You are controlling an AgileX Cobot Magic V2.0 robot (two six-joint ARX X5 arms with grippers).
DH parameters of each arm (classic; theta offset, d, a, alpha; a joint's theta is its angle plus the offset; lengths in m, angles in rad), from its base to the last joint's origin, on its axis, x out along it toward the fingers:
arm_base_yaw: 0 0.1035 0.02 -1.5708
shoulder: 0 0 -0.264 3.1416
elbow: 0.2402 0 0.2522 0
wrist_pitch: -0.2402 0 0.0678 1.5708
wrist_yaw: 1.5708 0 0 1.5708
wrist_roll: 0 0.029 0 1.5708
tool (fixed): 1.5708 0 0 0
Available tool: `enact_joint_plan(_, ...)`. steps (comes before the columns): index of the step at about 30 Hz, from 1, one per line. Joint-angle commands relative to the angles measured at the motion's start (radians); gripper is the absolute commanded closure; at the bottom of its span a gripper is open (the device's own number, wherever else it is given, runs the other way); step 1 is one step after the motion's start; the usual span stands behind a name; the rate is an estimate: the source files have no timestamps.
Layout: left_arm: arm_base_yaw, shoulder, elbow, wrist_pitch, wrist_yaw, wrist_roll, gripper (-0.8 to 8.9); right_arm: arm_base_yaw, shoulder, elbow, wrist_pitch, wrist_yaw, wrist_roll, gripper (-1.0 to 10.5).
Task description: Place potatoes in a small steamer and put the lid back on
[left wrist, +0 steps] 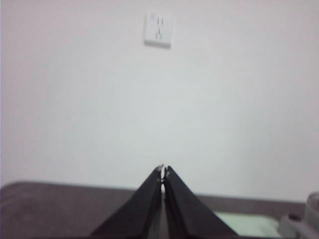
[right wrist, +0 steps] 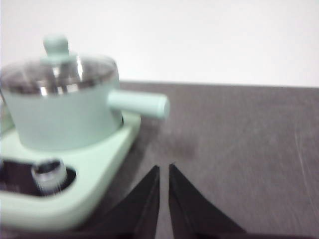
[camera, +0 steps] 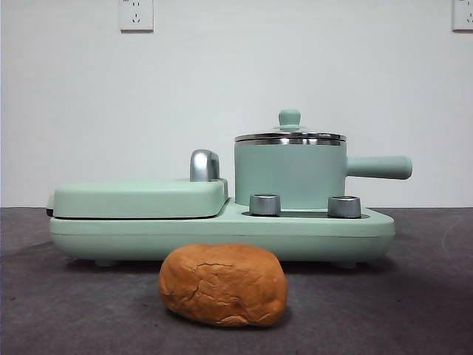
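The potato (camera: 223, 285), an orange-brown cracked lump, lies on the dark table in front of the appliance. The small steamer (camera: 290, 176), a mint-green pot with a straight side handle (camera: 379, 167), stands on the right half of the mint-green base (camera: 222, 229). The glass lid (camera: 290, 135) with its green knob sits on the pot. In the right wrist view the steamer (right wrist: 62, 117) with the lid (right wrist: 60, 72) on it is off to one side of my right gripper (right wrist: 164, 169), which is shut and empty. My left gripper (left wrist: 163, 171) is shut, empty, facing the wall.
A flat mint-green griddle cover (camera: 139, 198) with a chrome handle (camera: 204, 166) lies closed on the base's left half. Two steel dials (camera: 264, 204) stand on the base's front. The dark table mat (camera: 414, 296) reaches to a white wall with sockets (camera: 136, 14).
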Motion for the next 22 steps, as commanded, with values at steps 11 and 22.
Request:
enact_joint_plan(11,0.001,0.018,0.07,-0.048,-0.006,-0.309,8.05,0.002,0.031,0.158,0.04,0.006,0.212,9.3)
enact_joint_plan(22,0.0,0.307,0.413,-0.357,0.167,-0.242,8.04,0.002,0.296,0.476,-0.112,-0.016,0.174,9.3)
